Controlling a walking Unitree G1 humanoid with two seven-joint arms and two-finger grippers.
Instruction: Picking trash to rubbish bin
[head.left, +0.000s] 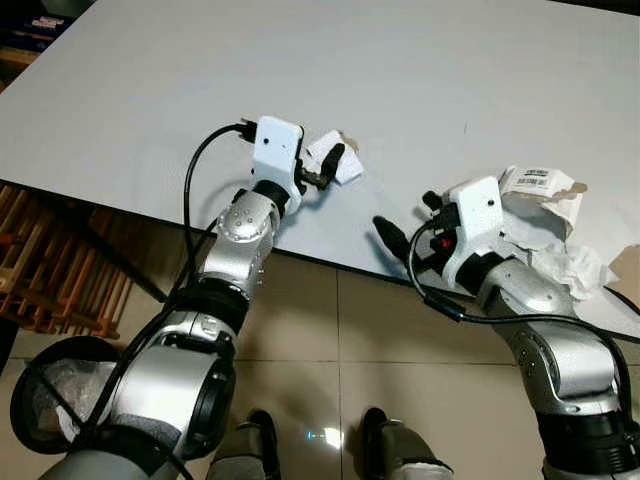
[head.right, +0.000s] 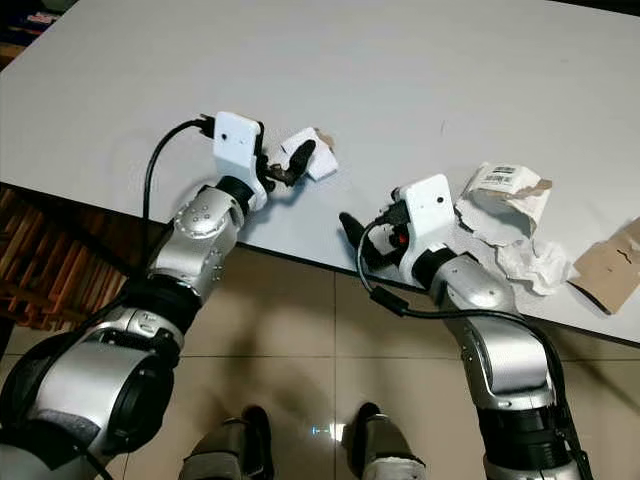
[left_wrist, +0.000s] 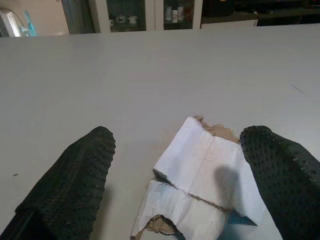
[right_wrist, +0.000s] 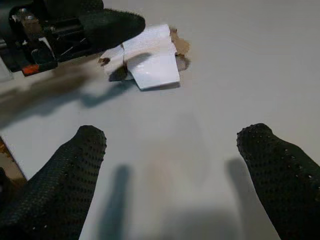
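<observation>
Our left gripper (left_wrist: 175, 175) has its two black fingers (left_wrist: 70, 175) spread wide, one on each side of a small torn scrap of white paper (left_wrist: 200, 170) with a ragged brown edge. The scrap is folded and stands up a little from the white table (head.left: 400, 80), close to the near edge, and we judge that nothing is pinched yet. The main risk is height: if the fingers close without coming down far enough, they may slide over the scrap, or nudge it toward the edge and onto the tiled floor (head.left: 330, 330).

Our right gripper (right_wrist: 170, 170) is also spread apart, holding nothing, low over bare table between the scrap and the other rubbish. Its fingers point toward the left gripper — if both arms reach for the scrap together, we could knock fingers.

Further right sits a pile of crumpled paper (head.right: 505, 205) with a barcode label, and beyond it a torn piece of brown cardboard (head.right: 610, 262) at the table edge. A careless swing of the right arm could sweep these off.

A dark round bin (head.left: 50, 400) with a clear liner appears low on our left — the carry there is short.
</observation>
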